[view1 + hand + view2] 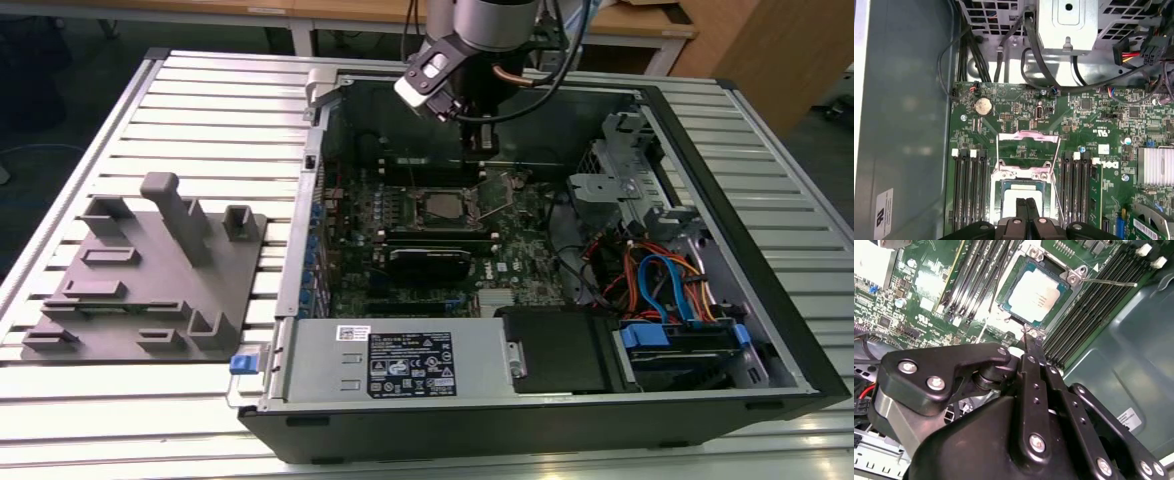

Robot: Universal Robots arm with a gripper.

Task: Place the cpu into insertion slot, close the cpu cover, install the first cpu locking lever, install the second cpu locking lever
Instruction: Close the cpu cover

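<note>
Two black fingers (1022, 214) pressed flat together, nothing between them. That's how the gripper (1029, 335) hangs over the socket, with matte links and bright screw heads behind the tips. Right by the tips sits the cpu (1035, 294), a flat square with a dull silver-grey top. It lies level inside the insertion slot (1070, 276), ringed by the slot's silvery frame. So I'd call step one done.

Whether the tips touch anything, I can't tell. In the second wrist view they sit at the socket's near edge.

Just beyond the tips in the first wrist view, the cpu cover (1029, 134) stands tipped up on its hinge. It's a thin shiny plate with a square window, and green board shows through it, so it's not closed yet. On either side of it the locking levers (997, 155), thin bare wire rods, stand free, and both look unlatched. Three steps left, by my reckoning.

Farther out on both sides of the fingers run long narrow black memory slots (970, 185) with white clips, all on the glossy green circuit board (1094, 115). Past that is the smooth grey case wall (904, 125).
</note>
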